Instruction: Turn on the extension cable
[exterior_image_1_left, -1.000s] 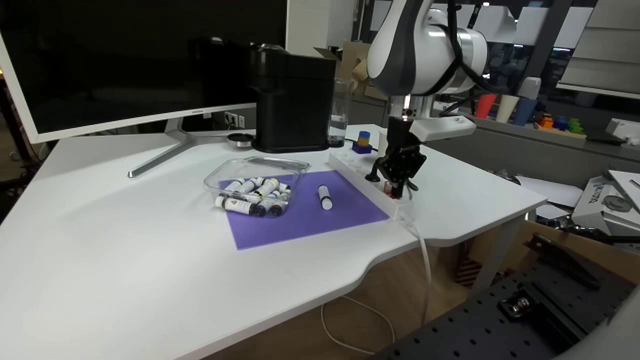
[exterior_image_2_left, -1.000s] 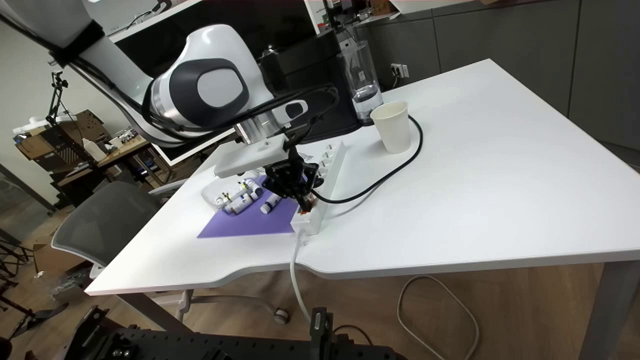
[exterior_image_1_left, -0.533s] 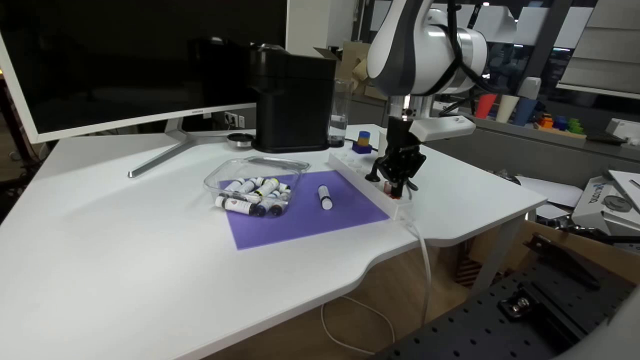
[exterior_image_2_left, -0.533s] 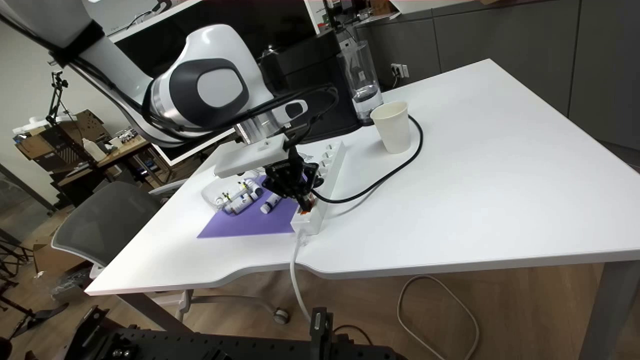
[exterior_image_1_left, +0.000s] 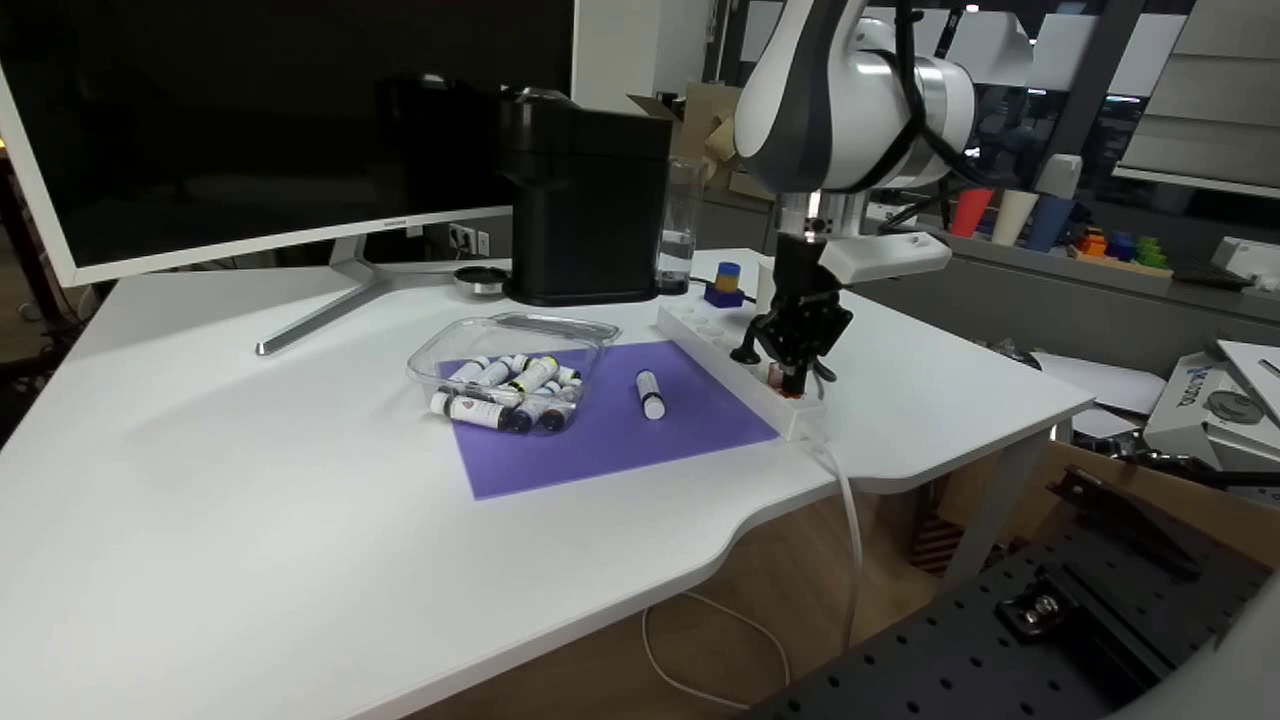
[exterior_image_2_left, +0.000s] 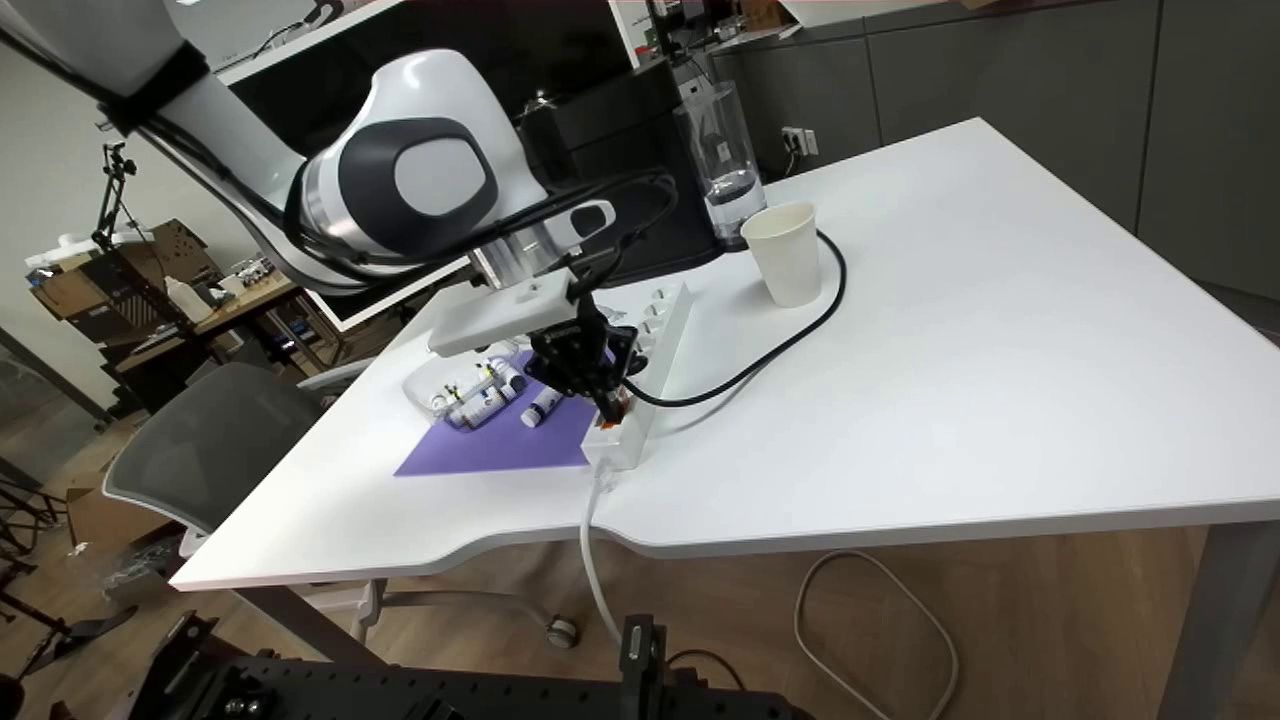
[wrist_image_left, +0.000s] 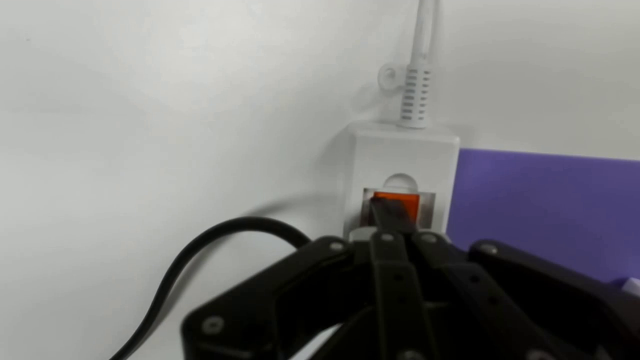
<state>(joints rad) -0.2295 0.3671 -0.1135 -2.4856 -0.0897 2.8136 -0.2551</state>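
Extension cable: long white power strip, row of round sockets, a black plug on top | Pose: flat, sockets facing up | Place: on the white table, alongside the purple sheet | Switch: red-orange, partly hidden, on or off unclear | Lead: white, drooping over the table edge

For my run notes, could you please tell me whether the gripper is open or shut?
Shut: in the wrist view, the gripper has its fingers together, partly covering the red-orange switch of the power strip.
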